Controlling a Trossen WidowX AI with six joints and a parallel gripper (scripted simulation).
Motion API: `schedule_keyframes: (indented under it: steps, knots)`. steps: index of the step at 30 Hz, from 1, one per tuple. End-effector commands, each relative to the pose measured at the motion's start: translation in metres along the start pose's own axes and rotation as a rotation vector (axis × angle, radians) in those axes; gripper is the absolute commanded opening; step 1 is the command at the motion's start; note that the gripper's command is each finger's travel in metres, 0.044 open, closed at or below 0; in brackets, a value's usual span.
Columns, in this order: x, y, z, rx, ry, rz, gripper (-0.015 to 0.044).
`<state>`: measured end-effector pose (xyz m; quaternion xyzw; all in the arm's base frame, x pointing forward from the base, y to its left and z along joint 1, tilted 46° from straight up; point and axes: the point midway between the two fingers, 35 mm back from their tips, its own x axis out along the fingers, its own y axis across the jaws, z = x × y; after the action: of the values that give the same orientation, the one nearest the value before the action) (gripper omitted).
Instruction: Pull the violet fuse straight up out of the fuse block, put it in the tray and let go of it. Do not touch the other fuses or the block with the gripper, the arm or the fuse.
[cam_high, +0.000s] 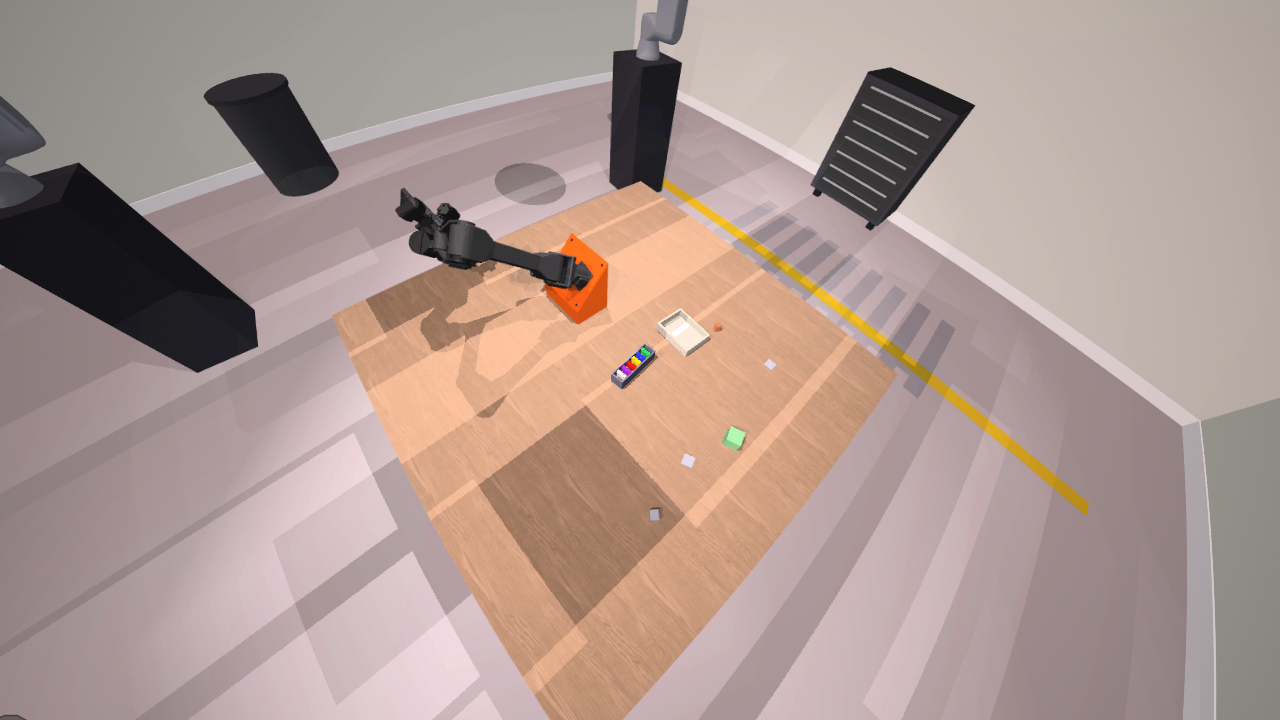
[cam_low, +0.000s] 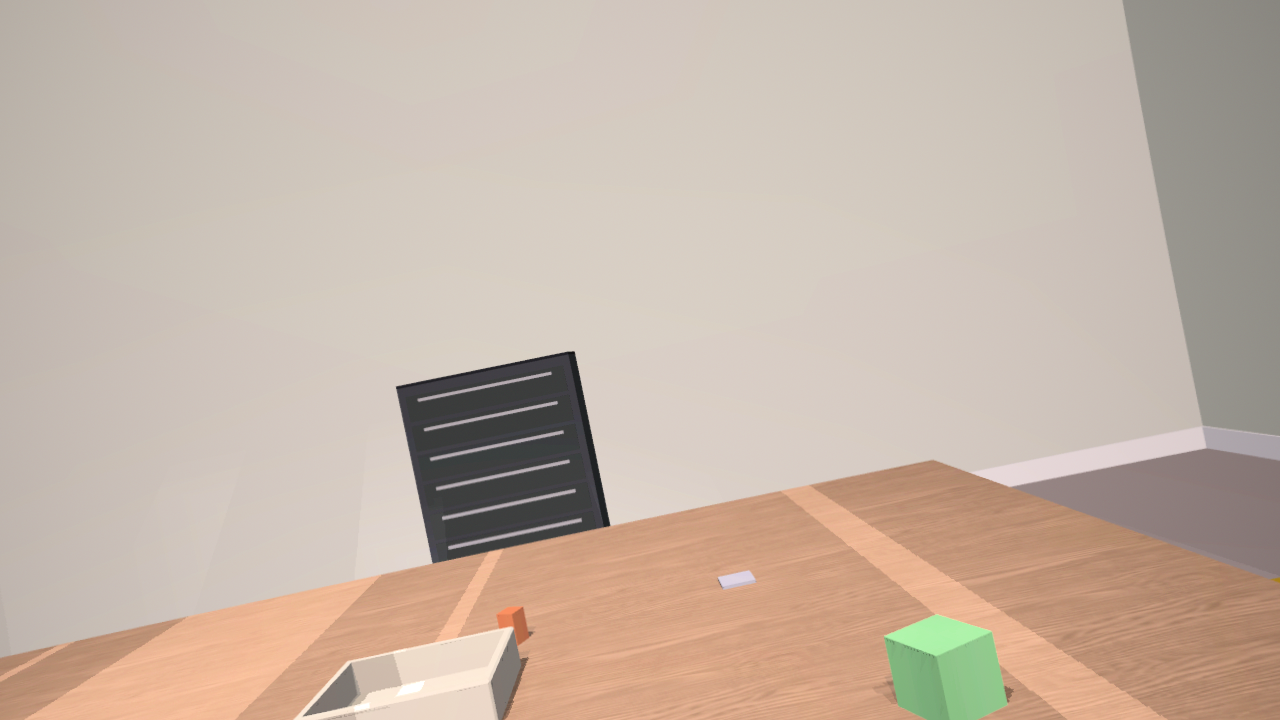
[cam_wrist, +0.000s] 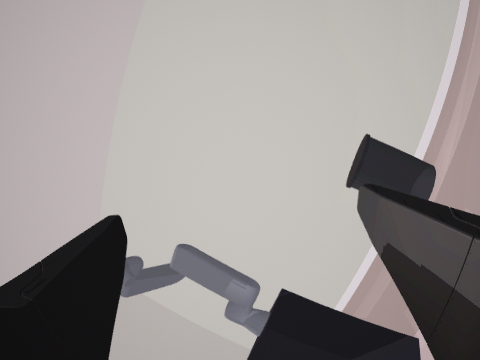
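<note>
The dark fuse block lies on the wooden table with a row of coloured fuses in it. The violet fuse stands in the row near the end away from the tray, small in this view. The white tray sits just beyond the block; its corner also shows in the exterior view. My gripper is high above the table's far left corner, far from the block, pointing away from the table. Its two dark fingers stand wide apart with nothing between them.
The orange arm base stands behind the block. A green cube, a small orange cube and several small grey and white tiles lie scattered on the table. Black pedestals and a slatted rack stand around it.
</note>
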<state>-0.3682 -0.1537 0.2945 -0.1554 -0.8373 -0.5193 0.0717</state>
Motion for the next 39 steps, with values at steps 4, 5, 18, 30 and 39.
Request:
schedule_keyframes:
  steps: [4,5,18,30,39]
  knots:
    - [-0.009,-0.004,-0.016,-0.028,0.049,-0.030,0.0295]
    - [-0.014,-0.007,-0.025,-0.044,0.077,-0.047,0.0269]
    - [-0.132,-0.025,-0.151,-0.333,0.576,-0.221,0.0074]
    - [-0.276,-0.004,-0.219,-0.626,1.071,-0.186,0.0074]
    - [-0.393,0.032,-0.231,-0.801,1.462,-0.031,0.0074]
